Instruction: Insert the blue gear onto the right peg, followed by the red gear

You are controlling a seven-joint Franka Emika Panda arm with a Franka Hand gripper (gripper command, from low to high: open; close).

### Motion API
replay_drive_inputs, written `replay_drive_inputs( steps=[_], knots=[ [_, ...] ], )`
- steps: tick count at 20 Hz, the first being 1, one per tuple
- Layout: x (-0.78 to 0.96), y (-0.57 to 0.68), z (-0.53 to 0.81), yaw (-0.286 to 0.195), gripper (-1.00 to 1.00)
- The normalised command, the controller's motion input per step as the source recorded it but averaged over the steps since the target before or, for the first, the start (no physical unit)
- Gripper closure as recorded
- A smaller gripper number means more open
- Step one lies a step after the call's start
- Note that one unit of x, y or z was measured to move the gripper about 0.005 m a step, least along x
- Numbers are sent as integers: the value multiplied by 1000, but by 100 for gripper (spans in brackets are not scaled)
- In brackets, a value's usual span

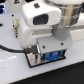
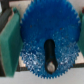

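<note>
A robotics lab bench: a white tabletop [image 1: 10,65] bearing a black-rimmed fixture plate [image 1: 34,61].

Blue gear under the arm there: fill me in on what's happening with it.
The robot arm is bent low over the grey plate, with its claw down at the plate's surface. The blue gear sits between the claw's green fingers, apparently gripped. In the wrist view the black peg stands up through the gear's middle with its small round end showing, so the gear looks to be at the peg. Whether it is fully seated cannot be told. No red gear shows.
</note>
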Motion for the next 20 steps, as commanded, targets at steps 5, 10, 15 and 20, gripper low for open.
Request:
replay_drive_inputs(
  steps=[5,10,15,20],
  knots=[
    [1,129,175,0,-100],
    [-106,139,435,0,-100],
    [-278,142,454,0,-100],
    [-516,219,253,0,-100]
  ],
)
